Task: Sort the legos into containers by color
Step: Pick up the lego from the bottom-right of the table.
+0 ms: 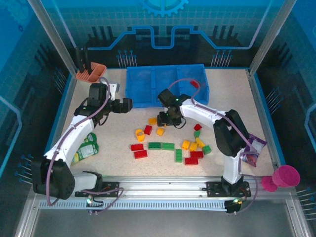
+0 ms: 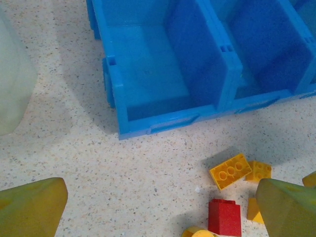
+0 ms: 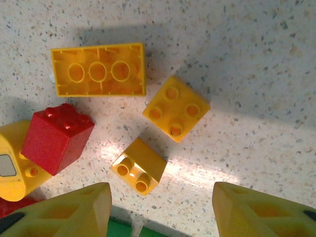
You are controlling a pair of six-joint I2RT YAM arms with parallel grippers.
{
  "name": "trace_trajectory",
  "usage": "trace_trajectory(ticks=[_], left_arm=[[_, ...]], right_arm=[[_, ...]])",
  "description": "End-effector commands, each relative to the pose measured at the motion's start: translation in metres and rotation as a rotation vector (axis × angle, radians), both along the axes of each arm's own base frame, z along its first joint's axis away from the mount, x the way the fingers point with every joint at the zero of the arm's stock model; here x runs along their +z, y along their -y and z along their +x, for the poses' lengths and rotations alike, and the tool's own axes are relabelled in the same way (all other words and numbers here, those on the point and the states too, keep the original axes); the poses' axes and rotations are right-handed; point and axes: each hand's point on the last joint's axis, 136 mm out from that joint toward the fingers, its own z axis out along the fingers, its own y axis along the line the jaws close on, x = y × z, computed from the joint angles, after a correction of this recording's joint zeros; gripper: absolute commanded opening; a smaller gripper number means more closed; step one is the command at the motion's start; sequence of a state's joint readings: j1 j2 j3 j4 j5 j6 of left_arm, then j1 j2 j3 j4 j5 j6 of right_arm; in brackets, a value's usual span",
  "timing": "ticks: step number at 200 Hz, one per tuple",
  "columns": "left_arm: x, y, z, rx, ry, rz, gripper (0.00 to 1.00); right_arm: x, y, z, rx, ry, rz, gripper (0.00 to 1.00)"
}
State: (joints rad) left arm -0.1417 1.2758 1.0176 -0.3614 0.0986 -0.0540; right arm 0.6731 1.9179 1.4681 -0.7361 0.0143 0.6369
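From above, the legos lie loose on the speckled table in red, green and yellow, all in front of the blue tray with its three joined compartments, except a red one inside the right compartment. The right wrist view brings the far end of that scatter close: a long yellow brick lies studs-down with its hollow underside and three round tubes facing up. Just beside it sit a square yellow brick with four studs, a small yellow brick tipped on its side, and a red brick. The left wrist view looks into the tray, with the upturned brick near its front wall. The right claw stands partly open over the small brick, gripping nothing. The left claw is spread wide and empty near the tray's front left corner
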Motion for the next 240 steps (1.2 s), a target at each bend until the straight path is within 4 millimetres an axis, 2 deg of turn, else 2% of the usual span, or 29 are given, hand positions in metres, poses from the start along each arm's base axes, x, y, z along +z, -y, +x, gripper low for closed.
trace_trajectory(ticks=[1, 17, 43, 64, 112, 128, 139, 151, 176, 205, 240], left_arm=[[-0.010, 0.016, -0.004, -0.033, -0.032, 0.022, 0.99], [-0.023, 0.028, -0.009, -0.068, -0.061, 0.092, 0.99], [-0.041, 0.048, -0.015, -0.122, -0.118, 0.125, 0.99], [-0.047, 0.063, -0.019, -0.167, -0.148, 0.133, 0.99], [-0.061, 0.090, -0.029, -0.240, -0.188, 0.150, 0.99], [-0.063, 0.094, -0.029, -0.252, -0.199, 0.151, 0.99], [-0.063, 0.096, -0.030, -0.258, -0.202, 0.148, 0.99], [-0.063, 0.096, -0.030, -0.260, -0.201, 0.148, 0.99], [-0.064, 0.096, -0.032, -0.265, -0.202, 0.151, 0.99], [-0.066, 0.094, -0.032, -0.262, -0.201, 0.162, 0.99], [-0.067, 0.095, -0.032, -0.267, -0.203, 0.167, 0.99]], right_arm=[[0.018, -0.002, -0.012, 0.013, 0.022, 0.059, 0.59], [0.014, 0.017, -0.031, 0.055, 0.004, -0.006, 0.59], [0.011, 0.066, -0.058, 0.055, -0.012, -0.162, 0.59], [0.016, 0.108, -0.082, -0.031, -0.030, -0.236, 0.60], [0.013, 0.171, -0.138, -0.228, -0.080, -0.320, 0.62], [0.011, 0.184, -0.150, -0.273, -0.085, -0.336, 0.63], [0.014, 0.190, -0.150, -0.292, -0.069, -0.341, 0.65], [0.007, 0.201, -0.159, -0.308, -0.087, -0.366, 0.66], [-0.005, 0.211, -0.164, -0.318, -0.120, -0.371, 0.67], [-0.014, 0.214, -0.157, -0.313, -0.114, -0.349, 0.66], [-0.017, 0.208, -0.137, -0.276, -0.087, -0.331, 0.64]])
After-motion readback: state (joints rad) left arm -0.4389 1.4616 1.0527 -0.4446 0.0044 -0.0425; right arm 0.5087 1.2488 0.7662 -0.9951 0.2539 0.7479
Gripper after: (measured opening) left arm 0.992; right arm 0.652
